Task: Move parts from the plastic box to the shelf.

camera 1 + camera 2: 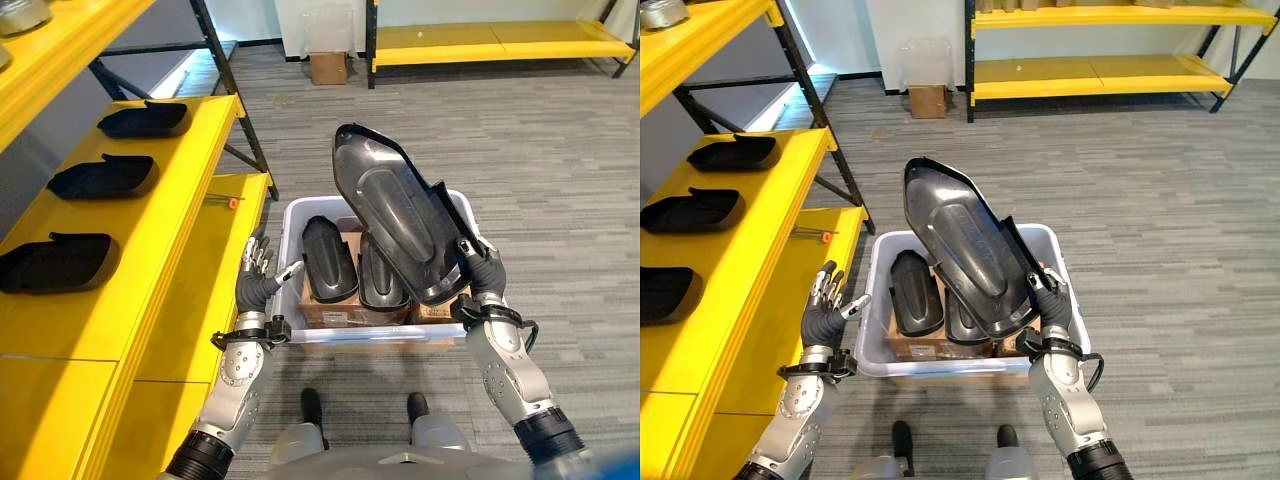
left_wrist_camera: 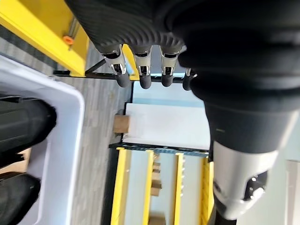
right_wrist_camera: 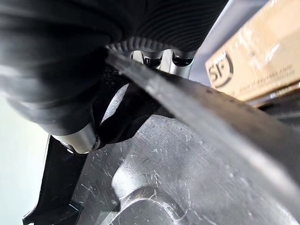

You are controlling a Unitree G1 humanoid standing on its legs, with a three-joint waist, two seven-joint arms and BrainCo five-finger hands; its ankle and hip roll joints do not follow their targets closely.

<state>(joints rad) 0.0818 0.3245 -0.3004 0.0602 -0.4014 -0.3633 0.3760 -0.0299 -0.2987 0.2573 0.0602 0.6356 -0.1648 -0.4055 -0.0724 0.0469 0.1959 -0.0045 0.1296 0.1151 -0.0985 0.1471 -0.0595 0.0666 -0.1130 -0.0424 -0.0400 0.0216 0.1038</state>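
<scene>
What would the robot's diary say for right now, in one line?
right hand: holds black part raised over box | left hand: open, beside box | shelf: three parts

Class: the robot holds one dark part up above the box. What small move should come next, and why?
Probably swing the part left toward the yellow shelf. The right hand grips its lower edge, it is clear of the box, and the left hand hangs open.

1. A dark round logo is showing on the cardboard box (image 3: 262,47) (just beside the black part's (image 3: 187,178) edge).
2. Small print is running along the same box face, too fine to read.
</scene>
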